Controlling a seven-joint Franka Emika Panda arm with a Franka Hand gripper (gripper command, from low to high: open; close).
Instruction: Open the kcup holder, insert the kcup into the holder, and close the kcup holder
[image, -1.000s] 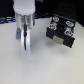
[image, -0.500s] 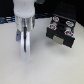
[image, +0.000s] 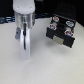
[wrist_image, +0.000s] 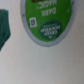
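The gripper (image: 23, 47) has risen slightly, right over the kcup (wrist_image: 46, 21); I cannot tell if its fingers are spread. The kcup holder (image: 61, 31) waits far right, already open.

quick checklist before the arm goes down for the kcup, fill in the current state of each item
1. Kcup seen by the wrist view: ok, its green top is in the upper part of the frame, partly cut off at the edge.
2. Kcup located in the exterior view: cannot tell, the arm hides it.
3. Gripper open for the grasp: cannot tell, fingertips too blurred.
4. Gripper empty: ok.
5. Kcup holder open with cup slots showing: ok, round slots are visible on top.
6. Holder apart from the arm: ok, it sits toward the exterior view's right with bare table between.
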